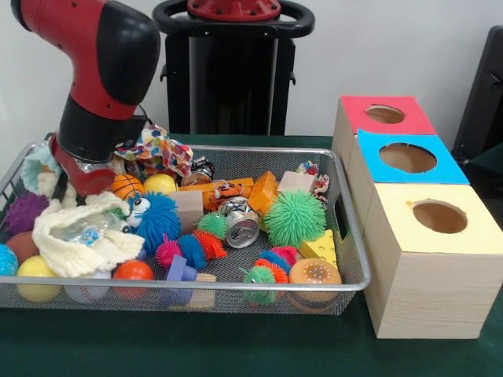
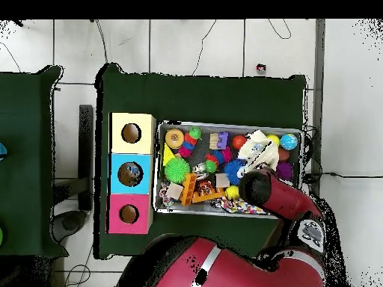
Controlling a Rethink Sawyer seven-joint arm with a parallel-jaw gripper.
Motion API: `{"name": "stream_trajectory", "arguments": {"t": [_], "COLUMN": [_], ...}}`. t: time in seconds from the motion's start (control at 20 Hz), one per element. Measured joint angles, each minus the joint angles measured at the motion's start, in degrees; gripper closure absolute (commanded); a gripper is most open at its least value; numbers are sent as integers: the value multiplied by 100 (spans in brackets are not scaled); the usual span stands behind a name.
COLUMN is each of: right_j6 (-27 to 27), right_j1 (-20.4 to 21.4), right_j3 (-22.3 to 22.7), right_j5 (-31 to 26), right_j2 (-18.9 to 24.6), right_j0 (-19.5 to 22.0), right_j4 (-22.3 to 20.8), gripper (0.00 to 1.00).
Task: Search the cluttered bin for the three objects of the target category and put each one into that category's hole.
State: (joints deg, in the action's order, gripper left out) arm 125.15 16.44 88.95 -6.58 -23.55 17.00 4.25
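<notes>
Closest to me, the red box sits in front of the blue box [image 1: 407, 161] and the yellow box, each with a round hole on top. The wire bin [image 1: 346, 279] holds spiky balls, a crushed can [image 1: 240, 222] and a white cloth [image 1: 77, 232]. The arm [image 1: 102, 71] dips in at the bin's ten o'clock corner; the claw is buried among the toys, so I cannot tell its state. No readable writing anywhere.

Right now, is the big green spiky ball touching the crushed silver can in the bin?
Apart. In the front view, bare mesh shows between the green spiky ball and the crushed can. The overhead view is too cluttered to confirm it.
</notes>
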Motion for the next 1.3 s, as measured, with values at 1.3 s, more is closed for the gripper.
{"name": "stream_trajectory", "arguments": {"t": [1.3], "right_j6": [0], "right_j1": [160], "right_j3": [-916], "right_j5": [-4242], "right_j2": [-553], "right_j0": [-1256], "right_j4": [-135], "gripper": [0]}}
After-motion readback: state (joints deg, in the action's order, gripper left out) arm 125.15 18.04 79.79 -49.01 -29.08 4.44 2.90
